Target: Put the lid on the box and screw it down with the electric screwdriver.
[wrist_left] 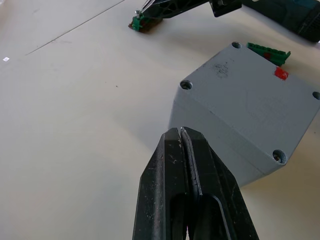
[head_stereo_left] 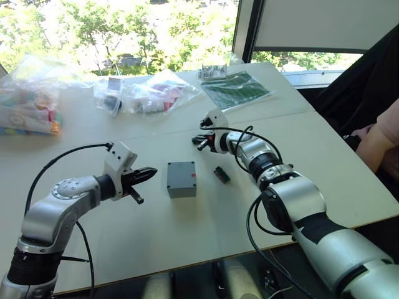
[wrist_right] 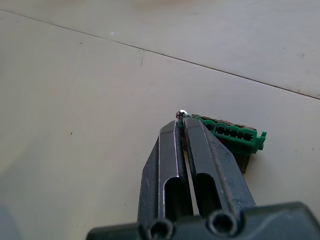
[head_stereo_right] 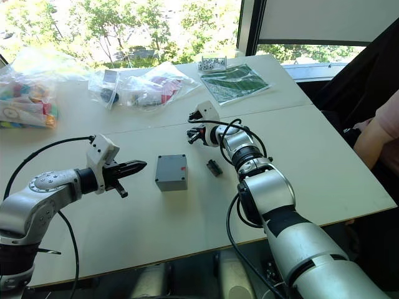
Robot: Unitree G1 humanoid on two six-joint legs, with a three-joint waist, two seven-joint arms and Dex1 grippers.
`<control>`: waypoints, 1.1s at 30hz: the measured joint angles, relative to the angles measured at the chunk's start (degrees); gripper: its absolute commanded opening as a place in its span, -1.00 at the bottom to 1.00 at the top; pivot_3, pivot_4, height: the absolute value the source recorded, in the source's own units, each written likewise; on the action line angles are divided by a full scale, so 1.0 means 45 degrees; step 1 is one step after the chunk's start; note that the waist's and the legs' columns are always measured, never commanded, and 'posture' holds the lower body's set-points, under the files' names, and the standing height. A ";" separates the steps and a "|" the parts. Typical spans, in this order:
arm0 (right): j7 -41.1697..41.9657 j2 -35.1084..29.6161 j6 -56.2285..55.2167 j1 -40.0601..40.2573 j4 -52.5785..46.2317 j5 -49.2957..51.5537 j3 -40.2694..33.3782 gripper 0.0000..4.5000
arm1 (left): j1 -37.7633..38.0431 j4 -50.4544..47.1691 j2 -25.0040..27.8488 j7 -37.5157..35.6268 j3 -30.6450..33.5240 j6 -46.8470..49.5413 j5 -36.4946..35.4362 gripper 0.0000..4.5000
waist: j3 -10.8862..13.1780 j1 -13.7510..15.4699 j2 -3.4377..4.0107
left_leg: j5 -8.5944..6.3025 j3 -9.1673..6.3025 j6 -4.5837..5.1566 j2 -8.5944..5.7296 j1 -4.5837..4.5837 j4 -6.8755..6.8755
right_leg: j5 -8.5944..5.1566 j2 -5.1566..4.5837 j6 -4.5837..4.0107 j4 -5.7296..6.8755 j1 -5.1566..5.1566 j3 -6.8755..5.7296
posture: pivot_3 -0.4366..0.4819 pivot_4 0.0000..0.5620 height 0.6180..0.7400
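The grey box (head_stereo_left: 181,179) stands mid-table; its closed top face has corner holes and a small red mark (wrist_left: 281,74). I cannot tell the lid apart from the box. The electric screwdriver is out of view. My left gripper (head_stereo_left: 149,171) is shut with nothing in it and points at the box from the left, a short gap away. My right gripper (head_stereo_left: 201,144) lies low over the table behind the box. It is shut, and its tips (wrist_right: 181,120) rest against a small green and brown connector (wrist_right: 235,134), with a tiny shiny screw head right at the tips.
A second small green connector (head_stereo_left: 221,174) lies just right of the box. Clear plastic bags of parts (head_stereo_left: 146,93) and a green sheet (head_stereo_left: 235,90) lie at the back of the table. A person's arm (head_stereo_left: 380,140) is at the table's right edge.
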 measured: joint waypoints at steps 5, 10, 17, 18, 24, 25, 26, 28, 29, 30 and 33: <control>0.0060 -0.0012 -0.0026 0.0001 0.0000 -0.0116 0.0004 -0.96 | 0.0000 0.0001 0.0000 -0.0012 -0.0001 -0.0006 -0.0001 -1.00 | 0.0000 0.0001 0.0000 | 0.0000 0.0000 0.0000 0.0000 0.0000 0.0000 | 0.0000 0.0000 0.0000 0.0000 0.0000 0.0000 | -0.05 -0.47 1.00; 0.0042 -0.0033 -0.0168 0.0001 0.0000 -0.0252 0.0010 -0.67 | -0.0002 0.0001 0.0000 -0.0014 -0.0004 -0.0006 -0.0002 -1.00 | 0.0000 -0.0001 0.0000 | 0.0000 0.0001 0.0000 0.0000 0.0000 0.0000 | 0.0000 0.0000 0.0000 0.0000 0.0000 -0.0001 | -0.05 -0.47 1.00; -0.0231 -0.0002 -0.0198 0.0000 0.0000 -0.0231 -0.0111 0.02 | -0.0003 0.0000 -0.0001 -0.0002 -0.0007 -0.0006 -0.0003 -1.00 | 0.0000 -0.0001 0.0000 | 0.0000 0.0001 0.0000 0.0000 0.0000 0.0000 | 0.0000 0.0000 0.0000 0.0000 0.0000 -0.0001 | -0.05 -0.47 1.00; -0.0238 0.0013 -0.0198 0.0000 0.0000 -0.0231 -0.0115 0.02 | -0.0003 0.0000 0.0000 0.0001 -0.0007 -0.0005 -0.0003 -1.00 | 0.0000 -0.0002 0.0000 | 0.0000 0.0000 0.0000 0.0000 0.0000 -0.0001 | 0.0000 0.0000 0.0000 0.0000 0.0000 0.0000 | -0.05 -0.47 1.00; -0.0342 0.0142 -0.0192 0.0000 0.0000 -0.0219 -0.0325 0.02 | 0.0001 -0.0001 0.0000 0.0030 -0.0007 -0.0005 -0.0003 -1.00 | 0.0000 -0.0001 0.0000 | 0.0000 0.0000 0.0000 0.0000 0.0000 -0.0001 | 0.0000 0.0000 0.0000 -0.0001 0.0000 0.0000 | -0.05 -0.47 1.00; -0.0369 0.0187 -0.0191 0.0000 0.0000 -0.0219 -0.0343 0.02 | 0.0003 -0.0002 0.0000 0.0040 -0.0007 -0.0005 -0.0003 -1.00 | 0.0000 -0.0003 0.0000 | 0.0000 0.0000 0.0000 0.0000 0.0000 -0.0001 | 0.0000 0.0000 0.0000 -0.0001 0.0000 -0.0001 | -0.05 -0.47 1.00; -0.0426 0.0264 -0.0191 0.0000 0.0002 -0.0219 -0.0363 0.02 | 0.0008 -0.0009 0.0000 0.0054 -0.0007 0.0000 -0.0006 -1.00 | 0.0000 -0.0003 0.0000 | 0.0000 -0.0001 0.0000 0.0000 0.0000 -0.0002 | 0.0000 0.0000 0.0000 0.0000 0.0000 0.0000 | -0.05 -0.47 1.00; -0.0480 0.0410 -0.0190 0.0000 0.0015 -0.0219 -0.0376 0.02 | 0.0021 -0.0046 0.0000 0.0092 -0.0007 0.0022 -0.0016 -1.00 | 0.0000 -0.0004 0.0000 | 0.0000 0.0000 0.0000 0.0000 0.0000 -0.0002 | 0.0000 0.0000 0.0000 -0.0001 0.0000 0.0000 | -0.05 -0.47 1.00; -0.0512 0.0484 -0.0190 0.0000 0.0025 -0.0220 -0.0379 0.02 | 0.0029 -0.0083 -0.0001 0.0106 -0.0006 0.0043 -0.0029 -1.00 | 0.0000 -0.0003 0.0000 | 0.0000 -0.0001 0.0000 0.0000 0.0000 -0.0002 | 0.0000 0.0001 0.0000 -0.0001 0.0000 -0.0001 | -0.05 -0.47 1.00; -0.0535 0.0528 -0.0190 0.0000 0.0035 -0.0221 -0.0380 0.02 | 0.0034 -0.0120 -0.0001 0.0114 -0.0006 0.0055 -0.0035 -1.00 | 0.0000 -0.0004 0.0000 | 0.0000 -0.0002 0.0000 0.0000 0.0000 -0.0002 | 0.0000 0.0000 0.0000 0.0000 0.0000 -0.0001 | -0.05 -0.47 1.00; -0.0679 0.0598 -0.0190 0.0000 0.0142 -0.0232 -0.0378 0.02 | 0.0051 -0.0181 0.0000 0.0194 -0.0005 0.0083 -0.0048 -1.00 | 0.0000 0.0010 0.0000 | 0.0000 -0.0002 0.0000 0.0000 -0.0001 -0.0001 | 0.0000 -0.0001 -0.0001 -0.0001 0.0000 -0.0001 | -0.05 -0.47 1.00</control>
